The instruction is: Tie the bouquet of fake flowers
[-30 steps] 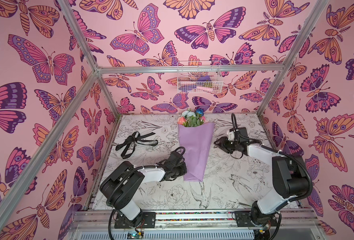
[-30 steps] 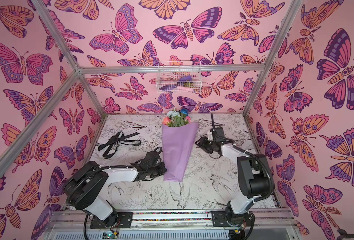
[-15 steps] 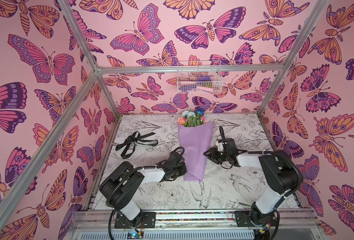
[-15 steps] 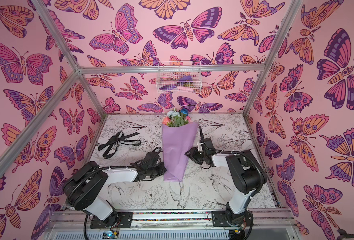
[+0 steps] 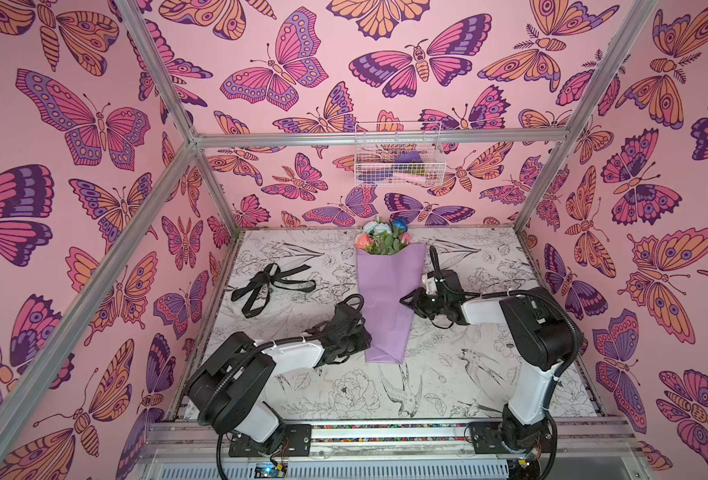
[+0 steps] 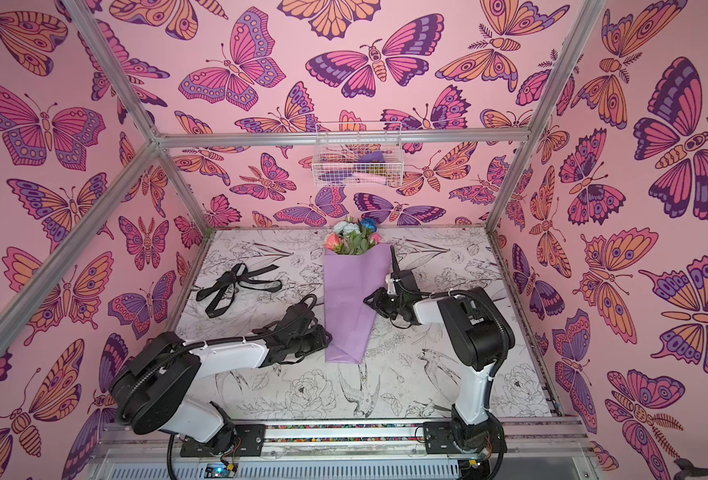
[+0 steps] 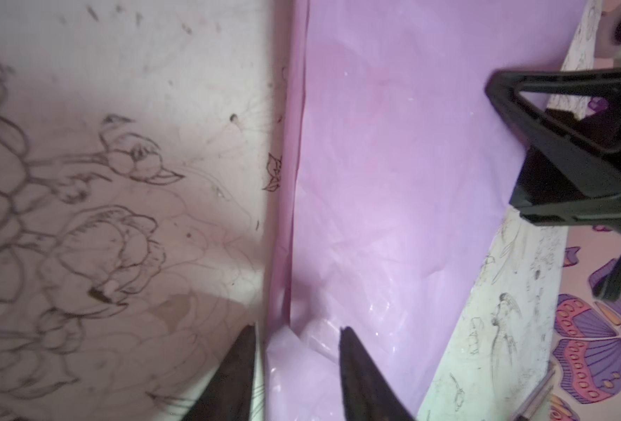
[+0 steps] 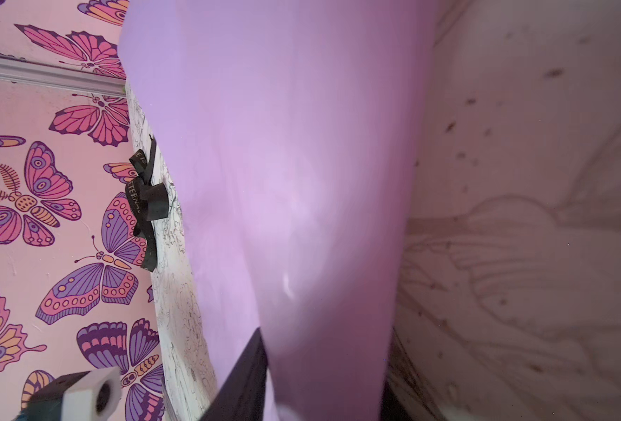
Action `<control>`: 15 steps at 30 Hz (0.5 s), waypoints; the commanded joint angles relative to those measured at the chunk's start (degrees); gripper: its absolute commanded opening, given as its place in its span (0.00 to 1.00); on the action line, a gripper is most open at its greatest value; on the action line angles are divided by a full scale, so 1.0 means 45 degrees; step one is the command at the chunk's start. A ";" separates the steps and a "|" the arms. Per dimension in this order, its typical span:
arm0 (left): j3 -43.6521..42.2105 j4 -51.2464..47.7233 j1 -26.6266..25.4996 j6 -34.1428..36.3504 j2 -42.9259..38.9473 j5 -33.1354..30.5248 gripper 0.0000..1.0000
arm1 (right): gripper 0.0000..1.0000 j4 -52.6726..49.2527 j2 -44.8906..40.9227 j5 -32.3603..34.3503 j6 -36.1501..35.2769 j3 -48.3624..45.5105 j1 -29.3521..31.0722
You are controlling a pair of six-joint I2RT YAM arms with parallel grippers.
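In a top view I see the bouquet of fake flowers [image 6: 354, 299] lying along the middle of the desk [image 6: 427, 374], blooms toward the back wall, its lilac paper cone narrowing toward the front rail. My left gripper [image 6: 326, 338] sits low against the cone's left edge near the narrow end. My right gripper [image 6: 368, 300] meets the right edge about halfway up. Both pairs of jaws stand partly open. A black ribbon [image 6: 235, 284] lies loose on the desk, well left of the bouquet. A white wire basket [image 6: 356, 166] hangs on the back wall.
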 commanded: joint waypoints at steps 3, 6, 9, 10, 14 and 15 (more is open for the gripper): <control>0.0386 -0.1738 0.0487 0.0979 -0.0936 -0.0867 0.63 | 0.32 -0.0330 0.0320 0.0506 -0.0245 0.0153 0.0086; 0.0783 -0.1699 0.1298 0.1624 -0.0761 -0.0638 0.73 | 0.30 -0.0401 0.0376 0.0505 -0.0303 0.0208 0.0090; 0.1665 -0.1330 0.2123 0.2729 0.0077 0.0072 0.83 | 0.29 -0.0519 0.0408 0.0454 -0.0325 0.0317 0.0113; 0.1943 -0.1133 0.2311 0.3070 0.0394 0.0345 0.86 | 0.29 -0.0584 0.0414 0.0461 -0.0351 0.0355 0.0109; 0.3251 -0.0316 0.3136 0.3870 0.1942 0.1201 0.92 | 0.30 -0.0762 0.0432 0.0502 -0.0384 0.0465 0.0133; 0.3576 -0.0108 0.3313 0.3899 0.2361 0.1378 0.92 | 0.31 -0.0778 0.0448 0.0522 -0.0363 0.0486 0.0129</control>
